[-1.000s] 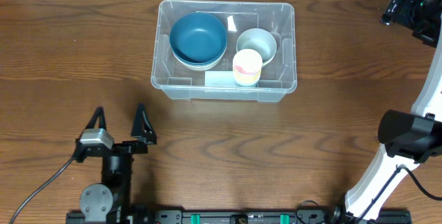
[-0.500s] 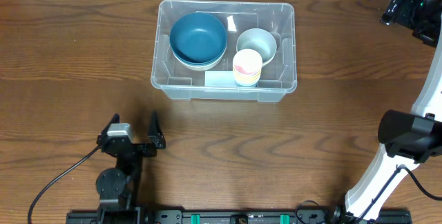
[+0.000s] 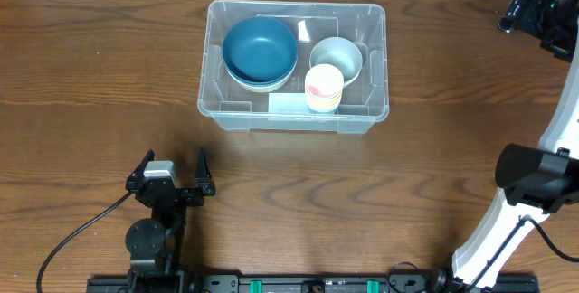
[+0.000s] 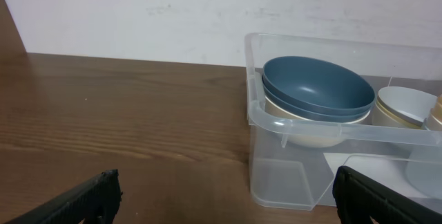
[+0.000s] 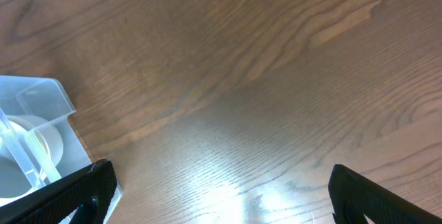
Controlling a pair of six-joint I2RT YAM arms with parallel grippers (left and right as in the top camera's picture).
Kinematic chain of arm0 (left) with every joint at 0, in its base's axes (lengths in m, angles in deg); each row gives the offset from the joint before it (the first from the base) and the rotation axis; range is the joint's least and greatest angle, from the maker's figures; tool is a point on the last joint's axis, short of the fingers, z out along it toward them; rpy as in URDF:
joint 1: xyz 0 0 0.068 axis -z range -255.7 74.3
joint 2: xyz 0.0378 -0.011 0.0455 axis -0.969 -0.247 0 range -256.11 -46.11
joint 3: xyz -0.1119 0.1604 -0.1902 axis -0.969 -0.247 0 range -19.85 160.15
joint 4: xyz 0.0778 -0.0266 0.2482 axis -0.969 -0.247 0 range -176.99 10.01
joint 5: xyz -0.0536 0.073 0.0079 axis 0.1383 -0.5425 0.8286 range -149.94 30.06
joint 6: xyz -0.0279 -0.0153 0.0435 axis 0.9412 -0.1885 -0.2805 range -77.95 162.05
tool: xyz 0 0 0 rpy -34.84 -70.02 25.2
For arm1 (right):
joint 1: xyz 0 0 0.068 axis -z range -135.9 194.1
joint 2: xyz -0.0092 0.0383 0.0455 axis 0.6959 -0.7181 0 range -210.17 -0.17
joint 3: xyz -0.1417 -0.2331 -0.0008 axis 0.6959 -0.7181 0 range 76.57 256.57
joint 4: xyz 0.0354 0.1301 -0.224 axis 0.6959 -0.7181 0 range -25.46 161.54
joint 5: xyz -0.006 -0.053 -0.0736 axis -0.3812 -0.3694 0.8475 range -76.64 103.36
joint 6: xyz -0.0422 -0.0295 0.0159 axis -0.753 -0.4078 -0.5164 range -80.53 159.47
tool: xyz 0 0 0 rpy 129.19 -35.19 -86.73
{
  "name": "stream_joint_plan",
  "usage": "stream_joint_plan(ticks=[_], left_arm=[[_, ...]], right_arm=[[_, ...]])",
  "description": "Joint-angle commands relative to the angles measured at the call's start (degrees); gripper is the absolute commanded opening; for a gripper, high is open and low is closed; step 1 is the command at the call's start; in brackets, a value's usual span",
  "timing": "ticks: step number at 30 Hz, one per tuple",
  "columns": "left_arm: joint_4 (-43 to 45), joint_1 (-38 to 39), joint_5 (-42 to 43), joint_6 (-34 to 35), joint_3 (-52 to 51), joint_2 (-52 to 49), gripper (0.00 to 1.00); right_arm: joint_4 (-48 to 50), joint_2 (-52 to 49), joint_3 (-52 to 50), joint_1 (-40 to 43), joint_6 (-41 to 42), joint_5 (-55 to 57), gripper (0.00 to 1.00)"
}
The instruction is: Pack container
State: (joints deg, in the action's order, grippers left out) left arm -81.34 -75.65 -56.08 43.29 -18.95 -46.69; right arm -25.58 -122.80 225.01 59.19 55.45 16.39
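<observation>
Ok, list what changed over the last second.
The left end effector moved down, open and empty, then held still. Nothing was grasped or released. The container, the blue bowls, pale bowl and cup inside it, and the right arm stayed as they were.

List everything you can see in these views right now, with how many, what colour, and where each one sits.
container: one, clear, far middle of table
blue bowls: two showing, blue, left in container, nested on cream bowl
cream bowl: at least one, cream, under blue bowls
grey bowl: one, pale grey, right rear in container
cup: one, cream and pink, in front of grey bowl
label: one, white, container's front floor
table: one, brown wood
left gripper: one, black, open, near edge, apart from container
right gripper: one, black, open, above table off container's right end
</observation>
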Motion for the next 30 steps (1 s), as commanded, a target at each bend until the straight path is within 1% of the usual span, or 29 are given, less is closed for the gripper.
stream_joint_plan(ticks=[1,15,18,25,28,30], left_arm=[[-2.5,-0.2,0.0,-1.0,-0.7,0.3,0.98],[-2.5,-0.2,0.0,-1.0,-0.7,0.3,0.98],[-2.5,-0.2,0.0,-1.0,-0.7,0.3,0.98],[-2.5,-0.2,0.0,-1.0,-0.7,0.3,0.98],[-2.5,-0.2,0.0,-1.0,-0.7,0.3,0.98],[-2.5,-0.2,0.0,-1.0,-0.7,0.3,0.98]], right_arm=[[-0.2,0.2,0.8,0.3,-0.6,0.4,0.99],[-0.1,0.2,0.8,0.2,-0.6,0.4,0.99],[-0.2,1.7,0.8,0.2,-0.7,0.4,0.99],[0.0,12.9,-0.5,-1.5,-0.7,0.4,0.99],[0.0,20.4,-4.8,-2.6,-0.6,0.4,0.99],[0.0,26.2,-9.9,-3.4,-0.6,0.4,0.99]])
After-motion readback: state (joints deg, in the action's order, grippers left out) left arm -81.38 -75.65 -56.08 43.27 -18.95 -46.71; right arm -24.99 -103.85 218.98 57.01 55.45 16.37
